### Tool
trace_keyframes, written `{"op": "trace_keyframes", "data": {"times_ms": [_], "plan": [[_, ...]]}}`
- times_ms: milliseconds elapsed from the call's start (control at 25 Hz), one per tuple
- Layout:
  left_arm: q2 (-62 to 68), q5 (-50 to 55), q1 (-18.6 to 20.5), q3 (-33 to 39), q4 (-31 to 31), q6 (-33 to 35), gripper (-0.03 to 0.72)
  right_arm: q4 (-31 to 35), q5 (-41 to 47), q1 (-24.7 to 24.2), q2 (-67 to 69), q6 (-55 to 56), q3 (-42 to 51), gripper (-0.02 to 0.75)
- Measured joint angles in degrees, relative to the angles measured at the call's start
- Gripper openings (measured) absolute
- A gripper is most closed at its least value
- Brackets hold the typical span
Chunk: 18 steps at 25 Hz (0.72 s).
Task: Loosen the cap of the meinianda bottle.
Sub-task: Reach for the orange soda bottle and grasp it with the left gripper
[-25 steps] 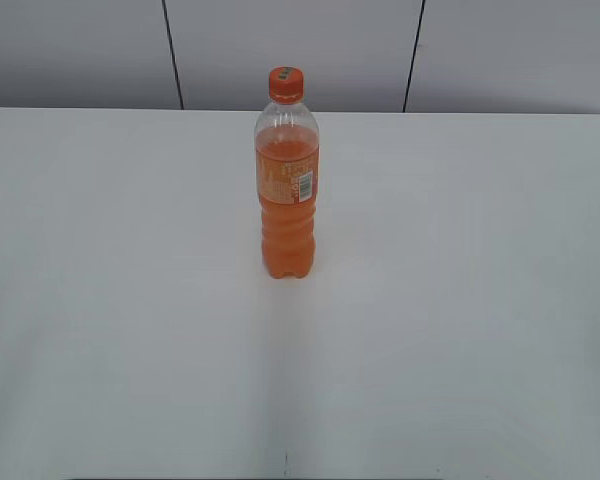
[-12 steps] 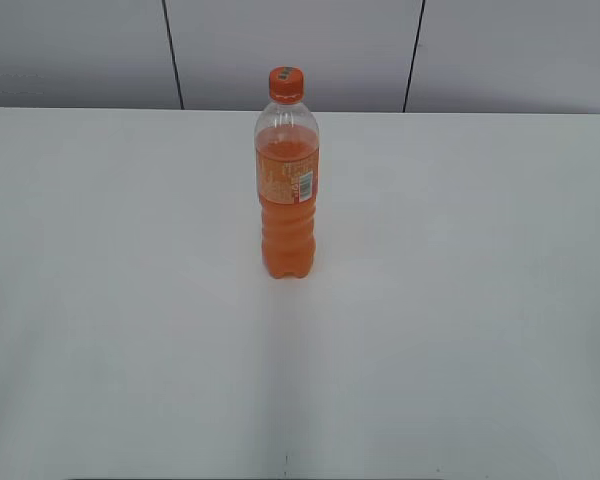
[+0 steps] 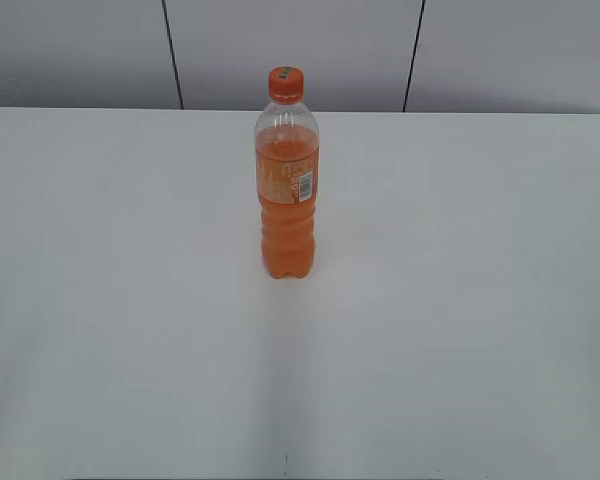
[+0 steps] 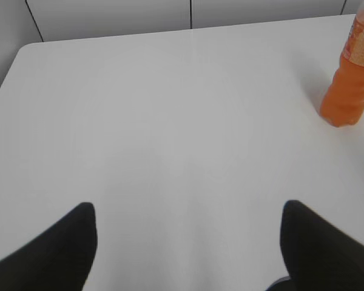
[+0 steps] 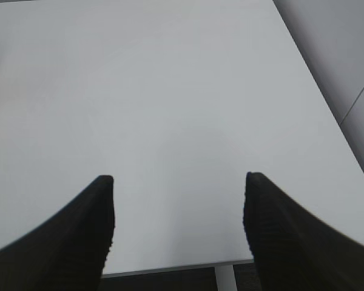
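Note:
The meinianda bottle (image 3: 287, 190) stands upright on the white table (image 3: 460, 300), a tall clear bottle of orange soda with an orange label and a white barcode patch. Its small orange cap (image 3: 286, 83) sits on top. The bottle's lower part also shows at the right edge of the left wrist view (image 4: 352, 85). My left gripper (image 4: 188, 212) is open and empty, well short of the bottle. My right gripper (image 5: 179, 182) is open and empty over the table's front edge. Neither gripper shows in the exterior view.
The table's front edge and a white leg (image 5: 224, 277) show in the right wrist view. A grey panelled wall (image 3: 300, 50) runs behind the table. The table's far left corner (image 4: 24, 51) shows in the left wrist view.

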Motion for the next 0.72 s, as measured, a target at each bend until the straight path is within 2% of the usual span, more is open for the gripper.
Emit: {"op": "trace_keyframes", "data": {"times_ms": [560, 720], "plan": [[0.00, -1.29, 0.00, -0.17, 0.57, 0.00, 0.562, 0.00, 0.00, 0.00, 0.00, 0.00, 0.00, 0.501], [0.00, -6.43, 0.00, -0.64, 2.17, 0.12, 0.562, 0.00, 0.00, 0.00, 0.00, 0.00, 0.00, 0.501]]}}
